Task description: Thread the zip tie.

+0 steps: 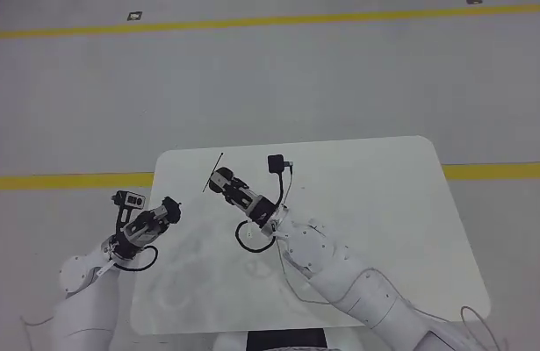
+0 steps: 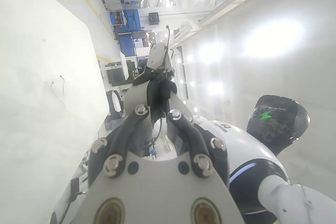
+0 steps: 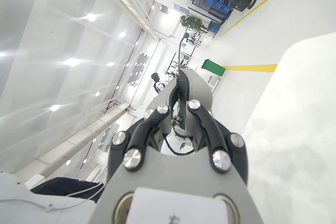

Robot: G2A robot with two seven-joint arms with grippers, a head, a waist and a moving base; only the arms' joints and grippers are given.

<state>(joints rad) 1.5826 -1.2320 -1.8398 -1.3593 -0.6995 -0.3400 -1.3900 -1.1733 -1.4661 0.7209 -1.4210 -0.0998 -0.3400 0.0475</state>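
Over the table [image 1: 384,202], my right gripper [image 3: 181,74] is clamped on the zip tie [image 3: 180,51] — straight, nothing threaded yet — left gripper [image 1: 171,209] closed, well apart.

The zip tie [image 1: 213,173] is black, the right gripper [image 3: 181,72] pale grey with black links and silver bolts, the table [image 1: 384,202] white with faint grey mottling, the floor line [image 1: 59,182] yellow, the bin [image 3: 213,67] green.

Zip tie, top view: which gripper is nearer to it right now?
Right. The right gripper is shut on the zip tie, above the far-left part of the table. The left gripper sits apart from it, closer to the robot, by the table's left edge.
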